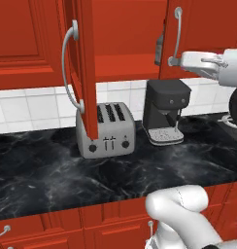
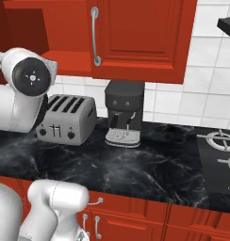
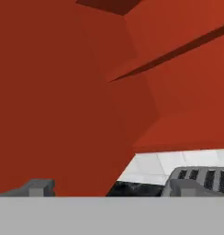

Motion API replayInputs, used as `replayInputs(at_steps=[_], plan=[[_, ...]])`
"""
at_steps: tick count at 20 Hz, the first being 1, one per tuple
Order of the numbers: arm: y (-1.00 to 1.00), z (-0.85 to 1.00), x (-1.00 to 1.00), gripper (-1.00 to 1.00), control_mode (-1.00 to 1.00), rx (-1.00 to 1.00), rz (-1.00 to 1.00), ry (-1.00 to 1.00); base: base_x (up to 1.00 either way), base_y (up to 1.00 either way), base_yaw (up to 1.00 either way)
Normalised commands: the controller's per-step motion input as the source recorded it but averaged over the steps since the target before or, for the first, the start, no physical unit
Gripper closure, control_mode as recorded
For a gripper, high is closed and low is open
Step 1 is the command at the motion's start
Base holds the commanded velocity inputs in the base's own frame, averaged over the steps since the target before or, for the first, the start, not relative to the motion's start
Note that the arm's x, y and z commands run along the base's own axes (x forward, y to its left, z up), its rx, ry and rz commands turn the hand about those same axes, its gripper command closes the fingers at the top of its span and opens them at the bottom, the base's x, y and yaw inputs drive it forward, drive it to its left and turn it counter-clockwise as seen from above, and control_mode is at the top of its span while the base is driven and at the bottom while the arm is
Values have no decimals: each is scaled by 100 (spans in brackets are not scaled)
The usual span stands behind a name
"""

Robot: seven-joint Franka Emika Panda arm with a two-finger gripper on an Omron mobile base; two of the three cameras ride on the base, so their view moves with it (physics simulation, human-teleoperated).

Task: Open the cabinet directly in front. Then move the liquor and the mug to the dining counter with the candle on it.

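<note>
Hanging above the black table [image 1: 52, 170], the red cabinet [image 1: 125, 44] has its left door [image 1: 84, 63] swung out toward the robot, over the toaster [image 1: 107, 130]. The liquor [image 1: 160, 50] stands far back on the shelf, half hidden by the right door [image 1: 208, 29]. The jaws [image 3: 109, 188] are wide apart, holding nothing, up in front of the open cabinet.

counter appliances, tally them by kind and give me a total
toaster: 1
coffee machine: 1
stove: 1
total: 3, all on or set into the black marble wall counter
</note>
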Motion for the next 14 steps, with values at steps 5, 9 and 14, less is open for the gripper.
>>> replayInputs(at_steps=[5,9,14], plan=[[-83,-2,-41,-100,-100,-5,-57,-10,0,0,0],[-79,-2,-29,-100,-100,-7,-57,-16,0,0,0],[-51,0,-5,-100,-100,-10,-36,-18,0,0,0]])
